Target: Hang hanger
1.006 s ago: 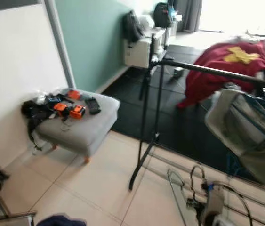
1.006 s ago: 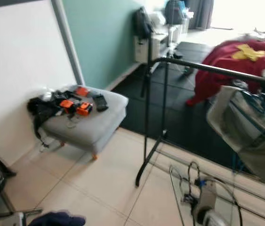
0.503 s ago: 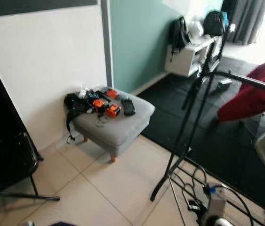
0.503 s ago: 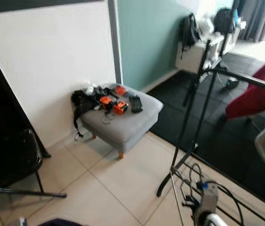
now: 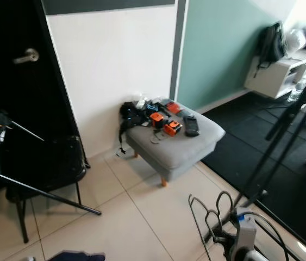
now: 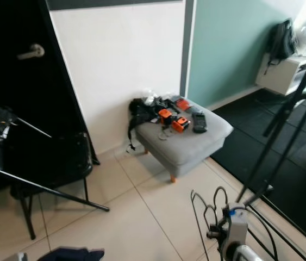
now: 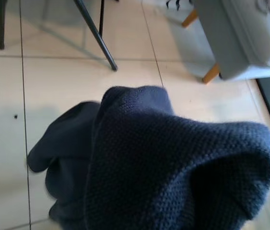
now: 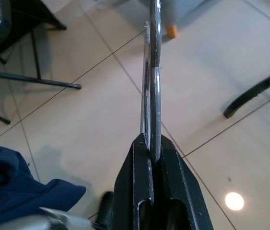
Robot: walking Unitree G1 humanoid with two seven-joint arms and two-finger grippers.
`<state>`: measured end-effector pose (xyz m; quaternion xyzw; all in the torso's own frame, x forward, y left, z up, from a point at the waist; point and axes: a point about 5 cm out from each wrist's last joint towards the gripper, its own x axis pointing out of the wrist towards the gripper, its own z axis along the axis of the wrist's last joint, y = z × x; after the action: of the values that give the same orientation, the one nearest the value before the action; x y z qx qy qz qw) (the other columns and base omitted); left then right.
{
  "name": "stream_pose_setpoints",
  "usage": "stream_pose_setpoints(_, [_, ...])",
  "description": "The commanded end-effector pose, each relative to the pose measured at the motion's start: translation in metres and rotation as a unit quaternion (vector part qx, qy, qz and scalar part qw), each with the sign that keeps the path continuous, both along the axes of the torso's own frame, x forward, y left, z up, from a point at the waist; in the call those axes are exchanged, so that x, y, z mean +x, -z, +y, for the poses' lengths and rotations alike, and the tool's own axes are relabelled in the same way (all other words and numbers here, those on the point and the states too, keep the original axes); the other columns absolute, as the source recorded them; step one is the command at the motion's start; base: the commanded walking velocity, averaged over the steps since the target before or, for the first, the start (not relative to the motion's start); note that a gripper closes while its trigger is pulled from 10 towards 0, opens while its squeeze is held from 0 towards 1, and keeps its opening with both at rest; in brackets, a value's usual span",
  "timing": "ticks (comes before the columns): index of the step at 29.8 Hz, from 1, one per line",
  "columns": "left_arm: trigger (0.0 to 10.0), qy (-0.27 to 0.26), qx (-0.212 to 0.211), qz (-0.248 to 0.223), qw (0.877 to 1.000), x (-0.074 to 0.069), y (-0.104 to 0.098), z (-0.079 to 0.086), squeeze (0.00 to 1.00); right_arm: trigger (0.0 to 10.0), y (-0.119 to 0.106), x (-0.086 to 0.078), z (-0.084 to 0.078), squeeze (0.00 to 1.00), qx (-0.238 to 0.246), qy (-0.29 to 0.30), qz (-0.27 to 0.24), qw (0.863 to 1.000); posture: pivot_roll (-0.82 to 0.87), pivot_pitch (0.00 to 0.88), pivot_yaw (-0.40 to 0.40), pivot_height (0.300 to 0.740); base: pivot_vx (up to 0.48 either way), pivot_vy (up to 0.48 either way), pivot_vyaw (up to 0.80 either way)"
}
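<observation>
Hanger (image 8: pixel 152 81): thin silver wire, pinched edge-on between right gripper (image 8: pixel 152 149) jaws. Head views: lower right of frame, hook loops up, above tiled floor.

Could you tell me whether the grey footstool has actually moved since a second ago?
No. The footstool stays against the white wall; the camera turned left.

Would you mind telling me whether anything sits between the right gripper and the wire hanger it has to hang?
Nothing does: the right gripper has its jaws shut on the thin silver wire hanger, held over the pale tiled floor. The black clothes rack stands to the robot's right, with no visible obstacle before it.
</observation>
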<state>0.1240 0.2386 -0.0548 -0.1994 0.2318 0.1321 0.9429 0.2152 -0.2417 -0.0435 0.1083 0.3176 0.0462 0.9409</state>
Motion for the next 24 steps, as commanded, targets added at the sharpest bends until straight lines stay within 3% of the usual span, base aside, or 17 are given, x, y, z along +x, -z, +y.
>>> stream_pose_setpoints(1, [10.0, 0.004, 0.004, -0.005, 1.000, 0.002, -0.002, 0.006, 0.00, 10.0, 0.000, 0.003, 0.006, 0.00, 0.001, -0.007, -0.005, 1.000, -0.05, 0.000, -0.010, 0.740, 0.000, 0.000, 0.73])
stream_pose_setpoints(13, [10.0, 0.028, 0.009, -0.004, 1.000, 0.004, -0.001, -0.002, 0.00, 10.0, 0.002, -0.003, -0.002, 0.00, -0.003, 0.006, 0.005, 1.000, -0.03, 0.000, -0.001, 0.740, 0.000, 0.000, 0.73])
stream_pose_setpoints(24, [10.0, 0.031, 0.006, -0.005, 0.999, 0.005, 0.000, -0.004, 0.00, 10.0, 0.004, -0.002, 0.003, 0.00, -0.003, 0.006, 0.010, 1.000, -0.01, 0.000, -0.012, 0.740, 0.000, 0.000, 0.73])
